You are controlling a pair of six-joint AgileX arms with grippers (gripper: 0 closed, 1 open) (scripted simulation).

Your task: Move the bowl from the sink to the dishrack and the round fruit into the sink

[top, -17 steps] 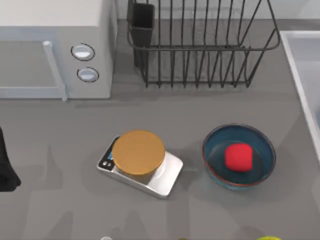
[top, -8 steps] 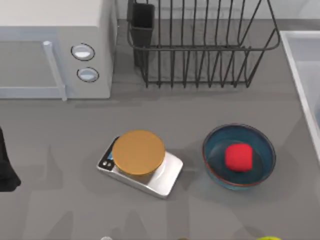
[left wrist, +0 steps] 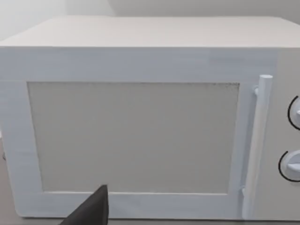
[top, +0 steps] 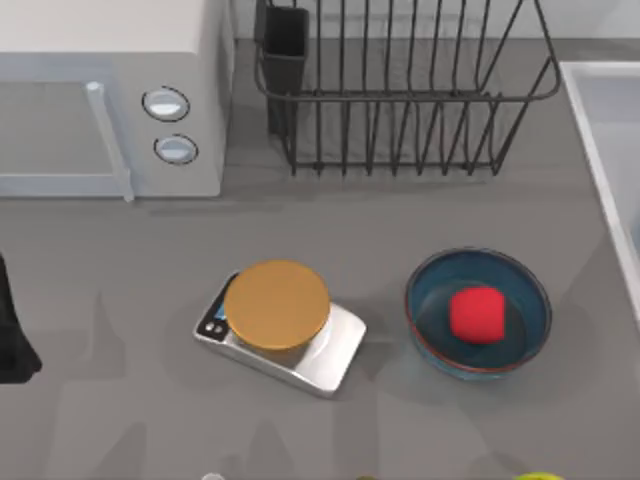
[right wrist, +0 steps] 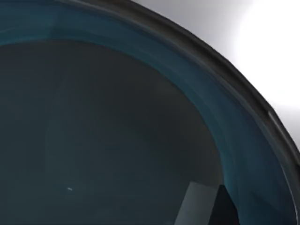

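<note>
A teal-blue bowl (top: 478,313) with a red-brown rim stands on the grey counter right of centre, and the red round fruit (top: 476,313) lies inside it. The black wire dishrack (top: 400,100) stands at the back. A strip of the pale sink (top: 610,130) runs along the right edge. In the right wrist view the inside of a teal bowl (right wrist: 117,131) is very close, with a pale surface beyond its rim; a dark part of my right gripper (right wrist: 225,208) sits low over it. My left arm (top: 10,340) is parked at the left edge, and my left gripper (left wrist: 91,211) faces the microwave.
A white microwave (top: 100,90) fills the back left. A silver kitchen scale (top: 280,320) with an orange round plate sits in the middle. The dishrack's dark cutlery cup (top: 283,45) is at its left corner. A yellow-green thing (top: 540,477) peeks in at the front edge.
</note>
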